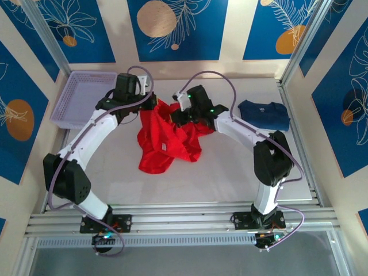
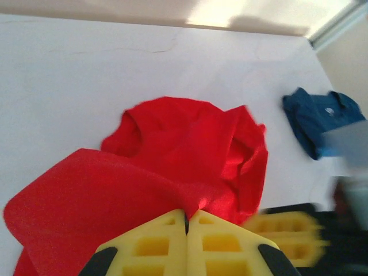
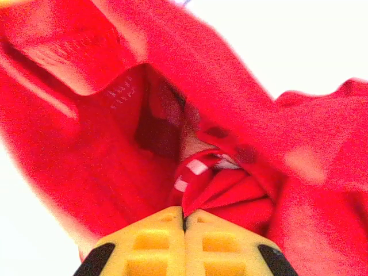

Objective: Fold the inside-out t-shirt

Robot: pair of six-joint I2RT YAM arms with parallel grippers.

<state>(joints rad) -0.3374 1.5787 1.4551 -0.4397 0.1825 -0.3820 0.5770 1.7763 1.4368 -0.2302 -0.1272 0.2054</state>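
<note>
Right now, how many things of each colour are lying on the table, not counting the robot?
Red: 1, the t-shirt
Blue: 1, the dark garment
Purple: 1, the basket
Total: 3

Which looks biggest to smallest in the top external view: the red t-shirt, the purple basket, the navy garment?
1. red t-shirt and purple basket: they cover about the same area. The shirt is bunched up, so I won't rank one over the other.
2. navy garment: clearly the smallest.
</note>
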